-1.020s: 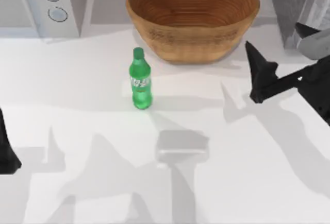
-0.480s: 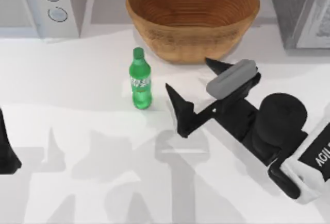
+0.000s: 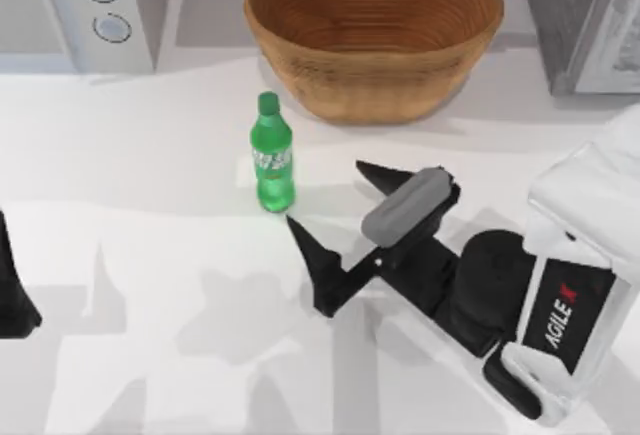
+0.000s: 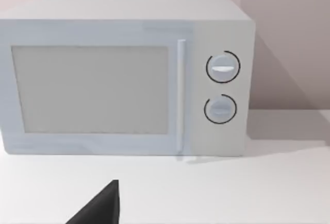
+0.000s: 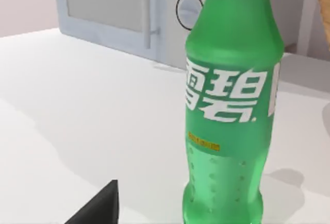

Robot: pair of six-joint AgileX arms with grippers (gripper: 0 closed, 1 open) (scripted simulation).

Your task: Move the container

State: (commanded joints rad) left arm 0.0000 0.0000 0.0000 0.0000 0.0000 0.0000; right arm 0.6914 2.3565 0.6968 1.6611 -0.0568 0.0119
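White desk (image 3: pixel 150 255): bottle (image 3: pixel 272 160) upright before bowl (image 3: pixel 375 35). Right gripper (image 3: pixel 335 200) spread wide just beside it, nothing held. A leading fingertip strike would topple it. Left gripper (image 3: pixel 12 295) is parked at left edge.

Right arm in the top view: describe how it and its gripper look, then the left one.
The right arm has white casing with a black panel lettered AGILE in white plus a red X, and a rounded black section ahead of it. A grey block sits over its wrist. The right gripper has two black, pointed, wedge-shaped fingers. The left gripper, at the table's left edge, is a dark pointed shape.
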